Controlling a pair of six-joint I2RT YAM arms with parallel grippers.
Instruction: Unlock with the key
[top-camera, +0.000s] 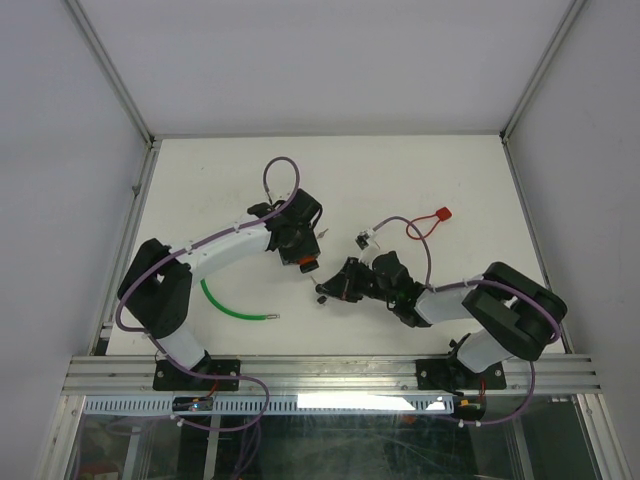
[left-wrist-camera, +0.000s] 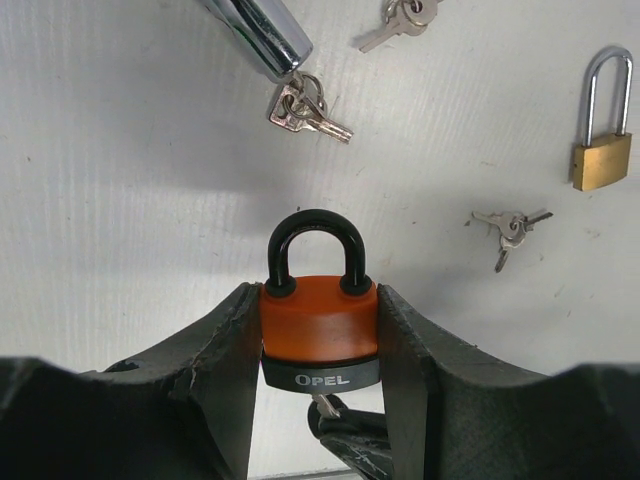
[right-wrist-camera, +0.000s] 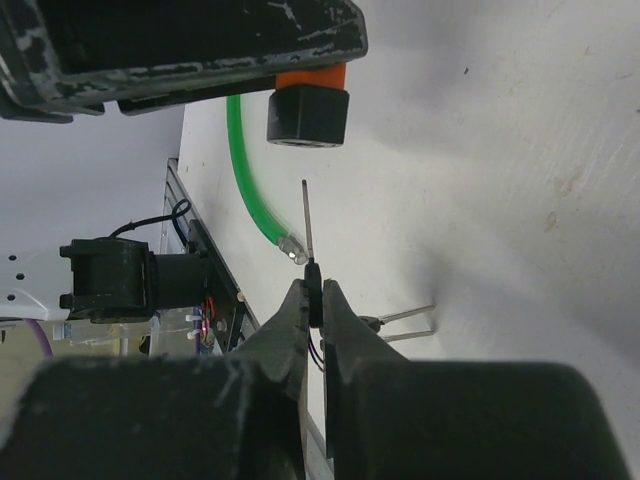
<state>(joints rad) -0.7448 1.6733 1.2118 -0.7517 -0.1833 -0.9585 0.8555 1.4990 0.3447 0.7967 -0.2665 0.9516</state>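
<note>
White table (top-camera: 420, 180) — left pincer (left-wrist-camera: 320, 308) clamps orange padlock (left-wrist-camera: 320, 335) — right pincer (right-wrist-camera: 315, 295) pinches key (right-wrist-camera: 308, 222).

padlock (left-wrist-camera: 320, 330) between left jaws | key (right-wrist-camera: 308, 222) in right jaws, apparently just short of padlock | cable (top-camera: 228, 311) left of both

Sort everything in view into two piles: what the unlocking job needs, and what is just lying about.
In the job:
orange padlock, clamped in the left hand
key, pinched in the right hand, aimed at its base

Lying about:
brass padlock
loose key bunch
second key bunch
chrome shackle with ringed keys
green cable
red-tagged cord
</note>
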